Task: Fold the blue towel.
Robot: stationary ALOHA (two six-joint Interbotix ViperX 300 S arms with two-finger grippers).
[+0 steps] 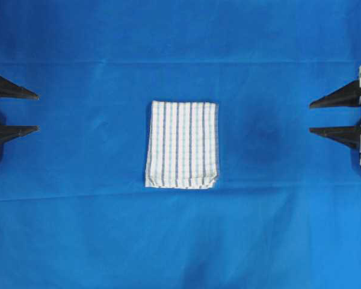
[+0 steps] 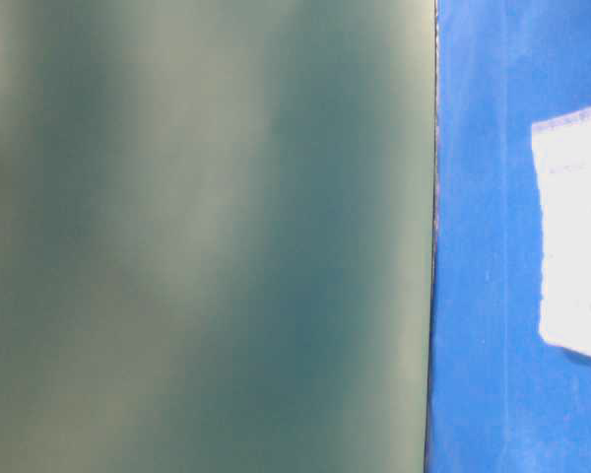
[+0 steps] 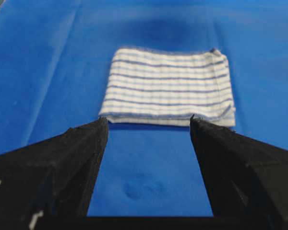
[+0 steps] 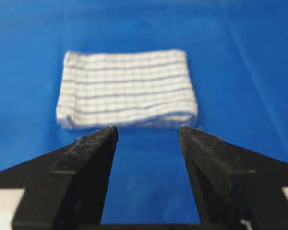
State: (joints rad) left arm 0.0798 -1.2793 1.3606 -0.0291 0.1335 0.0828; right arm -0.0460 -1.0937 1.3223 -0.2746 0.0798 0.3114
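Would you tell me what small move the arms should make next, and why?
Probably none beyond staying back: the blue towel already lies as a compact, layered rectangle on the table covering, and the left gripper and right gripper are open, empty and well apart from it.

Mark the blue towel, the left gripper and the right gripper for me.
blue towel (image 1: 182, 144): overhead view, middle of the folded cloth.
left gripper (image 1: 37, 111): overhead view, gap between its open fingertips.
right gripper (image 1: 310, 118): overhead view, gap between its open fingertips.
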